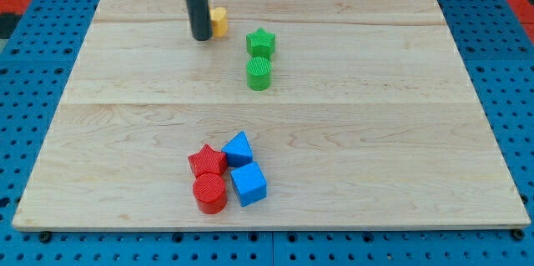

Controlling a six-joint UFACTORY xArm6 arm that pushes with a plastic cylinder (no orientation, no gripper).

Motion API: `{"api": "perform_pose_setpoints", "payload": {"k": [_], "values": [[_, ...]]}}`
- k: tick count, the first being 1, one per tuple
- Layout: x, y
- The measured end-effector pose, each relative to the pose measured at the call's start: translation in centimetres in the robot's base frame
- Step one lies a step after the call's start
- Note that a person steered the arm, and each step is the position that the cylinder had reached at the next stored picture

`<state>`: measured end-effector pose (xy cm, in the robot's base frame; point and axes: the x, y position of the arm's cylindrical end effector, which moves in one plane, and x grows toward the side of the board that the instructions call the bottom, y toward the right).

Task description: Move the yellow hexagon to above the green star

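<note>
The yellow hexagon [219, 22] lies near the view's top, left of centre, partly hidden behind my rod. My tip [201, 38] rests on the board just left of and slightly below the hexagon, touching or nearly touching it. The green star [260, 42] lies to the right of the hexagon and a little lower. A green cylinder [259, 73] stands directly below the star.
A cluster sits at the view's bottom centre: a red star [207, 162], a red cylinder [209, 193], a blue triangular block [239, 148] and a blue cube [249, 184]. The wooden board [375, 133] lies on a blue pegboard.
</note>
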<state>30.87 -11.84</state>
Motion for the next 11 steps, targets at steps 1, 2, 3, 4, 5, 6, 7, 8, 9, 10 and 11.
{"api": "perform_pose_setpoints", "payload": {"k": [1,2,3,4,5,6,7,8,9,10,11], "values": [[-0.4,-2.6],[-2.2,-4.2],[-4.6,-1.7],[-6.8,1.0],[-8.9,3.7],[-10.0,5.8],[-10.0,6.7],[-10.0,7.2],[-9.8,8.1],[-10.9,8.2],[-11.1,10.1]]}}
